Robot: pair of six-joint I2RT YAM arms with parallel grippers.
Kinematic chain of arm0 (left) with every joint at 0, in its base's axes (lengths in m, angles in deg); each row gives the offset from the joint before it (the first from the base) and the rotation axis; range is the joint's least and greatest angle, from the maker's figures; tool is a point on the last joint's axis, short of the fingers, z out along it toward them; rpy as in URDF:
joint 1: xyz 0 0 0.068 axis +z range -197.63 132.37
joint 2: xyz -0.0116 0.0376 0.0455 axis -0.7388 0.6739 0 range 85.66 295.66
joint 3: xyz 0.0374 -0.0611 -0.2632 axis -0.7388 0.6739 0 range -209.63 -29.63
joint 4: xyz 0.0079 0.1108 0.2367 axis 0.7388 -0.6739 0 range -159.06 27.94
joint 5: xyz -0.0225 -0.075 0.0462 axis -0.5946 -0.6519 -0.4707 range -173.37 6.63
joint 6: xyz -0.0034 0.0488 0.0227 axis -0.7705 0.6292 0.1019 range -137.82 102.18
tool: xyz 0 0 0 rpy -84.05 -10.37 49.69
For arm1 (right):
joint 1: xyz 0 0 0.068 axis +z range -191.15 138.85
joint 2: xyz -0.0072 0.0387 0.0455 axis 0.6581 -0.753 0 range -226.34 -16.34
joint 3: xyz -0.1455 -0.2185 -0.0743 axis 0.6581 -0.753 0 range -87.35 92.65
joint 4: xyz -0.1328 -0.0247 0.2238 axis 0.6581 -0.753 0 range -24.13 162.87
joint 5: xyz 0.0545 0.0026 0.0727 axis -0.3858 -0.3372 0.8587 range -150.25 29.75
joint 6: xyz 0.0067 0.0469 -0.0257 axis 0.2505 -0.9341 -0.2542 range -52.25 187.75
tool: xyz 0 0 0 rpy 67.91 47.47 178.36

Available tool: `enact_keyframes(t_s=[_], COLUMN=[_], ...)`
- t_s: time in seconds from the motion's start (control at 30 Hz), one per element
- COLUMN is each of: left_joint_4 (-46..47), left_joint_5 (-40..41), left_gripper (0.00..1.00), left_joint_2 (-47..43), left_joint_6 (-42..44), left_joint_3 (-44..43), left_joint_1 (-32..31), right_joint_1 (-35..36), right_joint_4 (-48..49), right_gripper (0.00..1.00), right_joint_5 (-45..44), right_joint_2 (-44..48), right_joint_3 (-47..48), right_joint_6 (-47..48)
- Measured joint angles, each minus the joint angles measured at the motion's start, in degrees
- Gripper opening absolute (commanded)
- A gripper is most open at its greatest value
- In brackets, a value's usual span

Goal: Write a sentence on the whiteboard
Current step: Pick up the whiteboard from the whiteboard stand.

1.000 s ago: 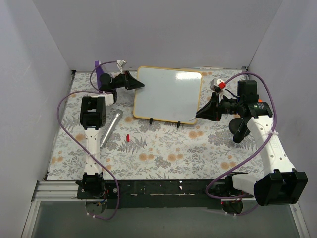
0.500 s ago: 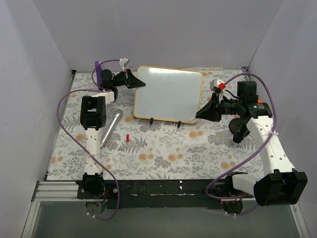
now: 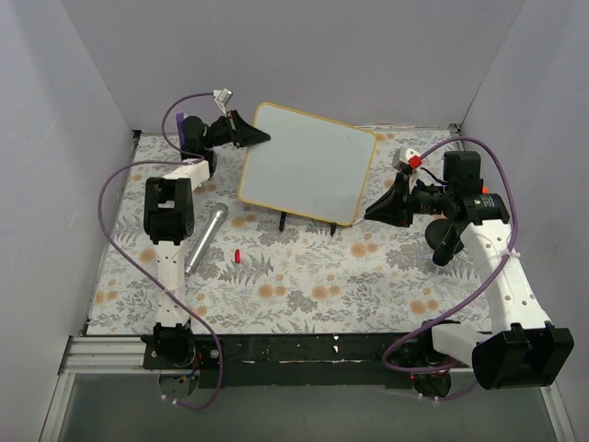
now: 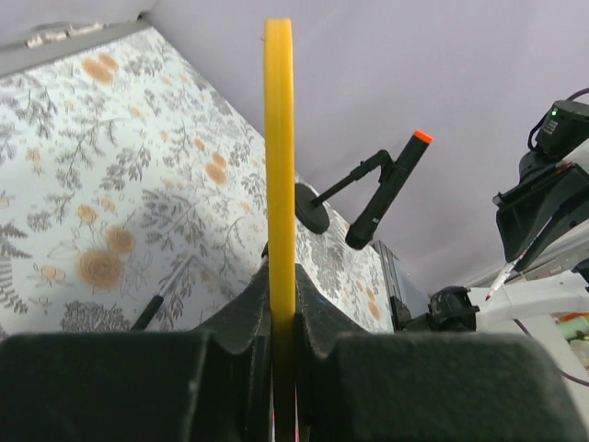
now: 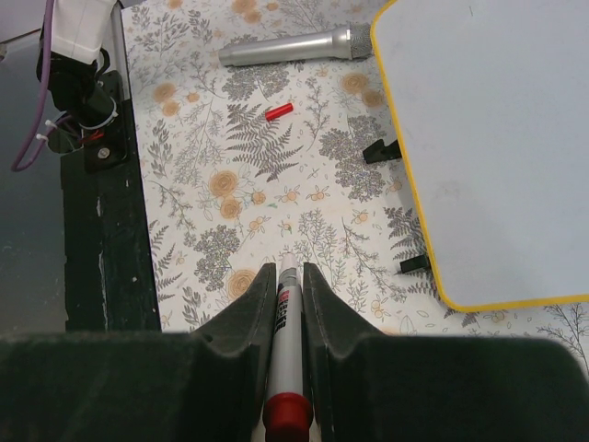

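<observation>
Left end effector (image 3: 254, 136) pinches the whiteboard (image 3: 308, 166) by its far-left edge, board tilted at the far middle of the bench (image 3: 304, 276); right end effector (image 3: 377, 212) grips a marker (image 5: 286, 322). Pen pressure could swing the board in that single-edge hold, smearing strokes

You have one whiteboard (image 3: 308, 164), one marker (image 5: 284, 318), one red cap (image 3: 236, 255) and one silver microphone (image 3: 206, 238). You also have two black stand feet (image 3: 282, 221) and two robot arms (image 3: 170, 267).
</observation>
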Motion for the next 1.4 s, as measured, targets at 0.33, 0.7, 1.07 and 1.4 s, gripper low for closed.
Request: enact_keyframes(t_s=[0.33, 0.7, 1.07, 1.4], left_joint_4=[0.9, 0.1, -2.7, -3.0], left_joint_5=[5.2, 12.1, 22.0, 40.0], left_gripper=[0.00, 0.00, 0.00, 0.00], left_joint_2=[-4.5, -10.1, -24.4, -55.4], left_joint_6=[1.3, 1.8, 2.7, 9.4], left_joint_3=[-0.1, 2.3, 16.2, 48.6], left_joint_1=[-0.1, -1.7, -5.8, -17.2], right_joint_1=[0.0, 0.0, 0.0, 0.0], right_joint_4=[0.0, -0.9, -9.9, -14.0], right_gripper=[0.01, 0.01, 0.01, 0.01], right_joint_5=[0.0, 0.0, -0.5, -2.0], right_joint_2=[1.1, 1.2, 1.1, 4.9], right_joint_3=[0.0, 0.3, 12.1, 13.8], right_joint_6=[-0.1, 0.1, 3.0, 3.6])
